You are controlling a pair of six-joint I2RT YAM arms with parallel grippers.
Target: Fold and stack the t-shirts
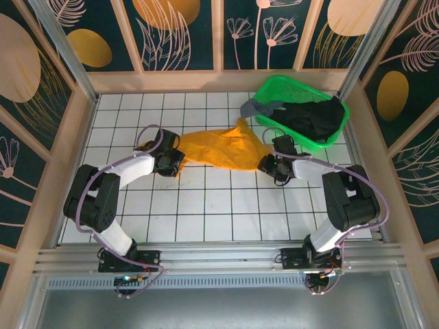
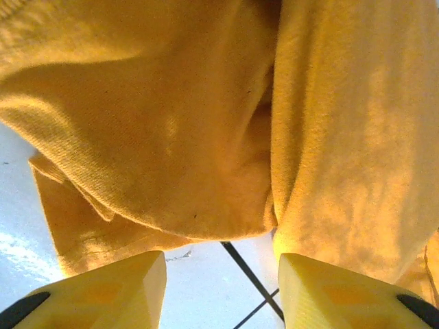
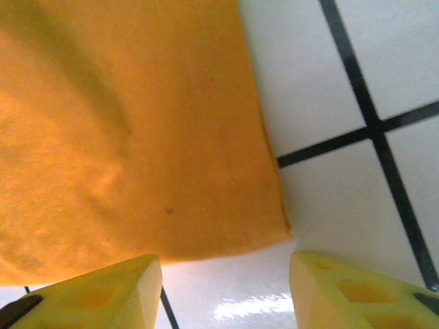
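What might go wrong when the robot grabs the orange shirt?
The right gripper, open, sits at the very corner of the orange t-shirt, so it may close on bare tile. By the open left gripper the cloth is bunched in folds; it might pinch several layers. The shirt's tip lies near the grey shirt hanging over the green basket, so pulling could snag it.

Top camera overhead, looking down — wrist cameras close on orange t-shirt (image 1: 219, 149).

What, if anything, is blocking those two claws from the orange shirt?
Nothing visible. The left gripper and right gripper sit open at opposite ends of the orange t-shirt, with just bare tile before its edge.
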